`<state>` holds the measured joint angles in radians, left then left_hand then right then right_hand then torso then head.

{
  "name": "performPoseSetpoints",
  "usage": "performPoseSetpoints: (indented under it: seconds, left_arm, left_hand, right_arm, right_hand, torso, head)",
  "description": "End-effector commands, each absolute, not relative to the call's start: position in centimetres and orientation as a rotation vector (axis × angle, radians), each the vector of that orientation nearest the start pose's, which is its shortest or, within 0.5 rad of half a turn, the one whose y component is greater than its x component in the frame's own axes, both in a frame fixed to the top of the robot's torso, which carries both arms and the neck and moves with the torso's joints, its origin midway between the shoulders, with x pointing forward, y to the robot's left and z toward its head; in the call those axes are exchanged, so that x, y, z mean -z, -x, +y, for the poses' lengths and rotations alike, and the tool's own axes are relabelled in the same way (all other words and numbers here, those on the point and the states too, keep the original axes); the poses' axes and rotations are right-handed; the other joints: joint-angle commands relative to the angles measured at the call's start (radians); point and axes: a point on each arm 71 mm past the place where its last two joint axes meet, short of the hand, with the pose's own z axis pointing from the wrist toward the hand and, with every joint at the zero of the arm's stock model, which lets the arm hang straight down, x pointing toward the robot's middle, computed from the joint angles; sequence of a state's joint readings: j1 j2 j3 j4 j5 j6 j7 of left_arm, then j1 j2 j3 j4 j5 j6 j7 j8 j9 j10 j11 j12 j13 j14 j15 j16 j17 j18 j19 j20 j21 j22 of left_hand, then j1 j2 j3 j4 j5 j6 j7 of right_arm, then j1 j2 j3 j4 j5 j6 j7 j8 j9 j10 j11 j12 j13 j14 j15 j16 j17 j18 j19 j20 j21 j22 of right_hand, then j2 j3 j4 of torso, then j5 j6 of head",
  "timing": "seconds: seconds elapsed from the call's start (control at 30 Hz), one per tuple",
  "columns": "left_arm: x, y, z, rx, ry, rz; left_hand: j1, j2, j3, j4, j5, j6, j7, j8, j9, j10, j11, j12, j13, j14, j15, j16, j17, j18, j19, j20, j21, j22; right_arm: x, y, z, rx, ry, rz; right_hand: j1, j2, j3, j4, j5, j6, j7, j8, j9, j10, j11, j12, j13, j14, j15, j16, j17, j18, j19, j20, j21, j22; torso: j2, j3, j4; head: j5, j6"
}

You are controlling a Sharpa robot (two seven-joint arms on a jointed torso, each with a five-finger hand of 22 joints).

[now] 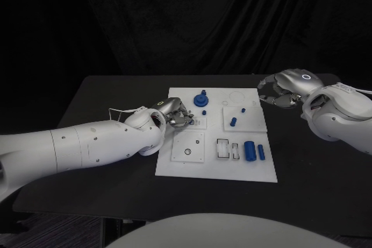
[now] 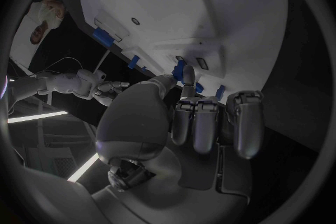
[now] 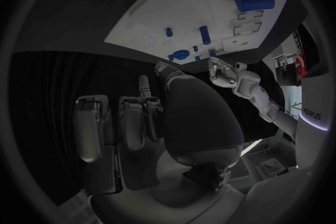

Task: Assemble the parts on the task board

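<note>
Desk: Assembly in hand on white task board (image 1: 233,171), mid-table. Left hand (image 1: 175,113)?

Floor: Poised at board's left edge, fingers curled, tips just beside round blue part (image 1: 201,101) standing toward far side. Cannot tell whether pinching small blue piece (image 2: 178,71) at thumb tip or merely touching it.

Desk: Right hand (image 1: 285,91)?

Floor: Hanging by far right corner, fingers curled in, holding nothing.

Desk: Advice for the step?

Floor: Probably best to keep wrist level, line piece squarely over its seat, press straight down and avoid nudging small peg (image 1: 233,120) nearby. Large blue cylinder (image 1: 249,150) lying near right, well apart from both hands.
</note>
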<state>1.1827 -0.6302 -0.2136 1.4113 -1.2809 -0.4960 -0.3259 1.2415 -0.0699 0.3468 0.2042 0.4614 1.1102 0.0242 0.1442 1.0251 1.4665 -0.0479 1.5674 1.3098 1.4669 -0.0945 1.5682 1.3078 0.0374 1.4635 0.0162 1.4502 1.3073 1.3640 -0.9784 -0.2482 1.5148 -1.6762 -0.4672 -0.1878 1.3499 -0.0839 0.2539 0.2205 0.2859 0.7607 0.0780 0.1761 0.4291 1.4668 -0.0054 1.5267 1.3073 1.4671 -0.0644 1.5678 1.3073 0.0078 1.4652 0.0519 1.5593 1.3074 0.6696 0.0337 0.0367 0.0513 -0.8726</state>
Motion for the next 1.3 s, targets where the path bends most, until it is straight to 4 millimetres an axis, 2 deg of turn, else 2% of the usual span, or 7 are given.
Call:
performPoseSetpoints:
  seconds: [0.03,0.43,1.17,1.3]
  left_arm:
    - [25.56,-47.81,14.21,0.593,0.098,1.769]
    - [25.87,-47.81,14.00,0.595,0.092,1.776]
    - [26.34,-47.77,13.90,0.596,0.084,1.789]
    - [26.44,-47.74,13.89,0.597,0.081,1.794]
  left_hand:
    - [0.004,0.003,0.017,-0.014,0.007,-0.001,-0.009,0.006,0.002,0.104,-0.008,0.003,0.261,0.104,-0.009,0.003,0.263,-0.005,0.049,-0.007,-0.005,0.202]
    - [0.003,0.002,0.022,-0.014,0.004,0.000,-0.009,0.006,0.002,0.104,-0.008,0.003,0.261,0.104,-0.010,0.003,0.263,-0.004,0.049,-0.007,-0.006,0.202]
    - [0.000,0.001,0.030,-0.013,0.001,-0.001,-0.009,0.006,0.003,0.104,-0.008,0.003,0.261,0.104,-0.010,0.003,0.263,-0.003,0.047,-0.007,-0.011,0.199]
    - [-0.006,-0.003,0.037,-0.013,-0.012,-0.002,-0.008,0.006,0.004,0.104,-0.007,0.003,0.261,0.104,-0.010,0.003,0.263,-0.003,0.047,-0.007,-0.013,0.199]
  right_arm:
    - [16.78,-48.53,-27.77,-0.304,0.283,1.503]
    - [16.80,-48.53,-27.79,-0.302,0.283,1.506]
    - [16.82,-48.52,-27.82,-0.301,0.283,1.508]
    - [16.82,-48.51,-27.83,-0.301,0.284,1.508]
  right_hand:
    - [0.008,0.002,0.006,-0.003,-0.001,0.007,0.002,-0.006,-0.002,0.048,-0.006,-0.004,0.206,0.104,-0.005,0.003,0.263,-0.003,0.094,-0.007,-0.005,0.257]
    - [0.008,0.002,0.006,-0.003,-0.001,0.007,0.002,-0.007,-0.002,0.046,-0.006,-0.006,0.204,0.104,-0.005,0.003,0.263,-0.003,0.094,-0.007,-0.006,0.257]
    - [0.008,0.002,0.007,-0.003,-0.001,0.008,0.002,-0.007,-0.003,0.043,-0.007,-0.008,0.201,0.104,-0.005,0.003,0.263,-0.003,0.094,-0.007,-0.005,0.257]
    - [0.008,0.002,0.007,-0.003,-0.001,0.008,0.002,-0.007,-0.003,0.043,-0.007,-0.008,0.201,0.104,-0.005,0.003,0.263,-0.003,0.094,-0.007,-0.005,0.257]
  torso:
    - [0.000,-0.0008,-0.0010]
    - [0.000,-0.0021,-0.0001]
    - [0.000,-0.0003,-0.0011]
    - [0.000,-0.0005,-0.0002]
  head:
    - [0.000,0.000]
    - [0.000,0.000]
    - [-0.001,0.000]
    - [-0.001,0.000]
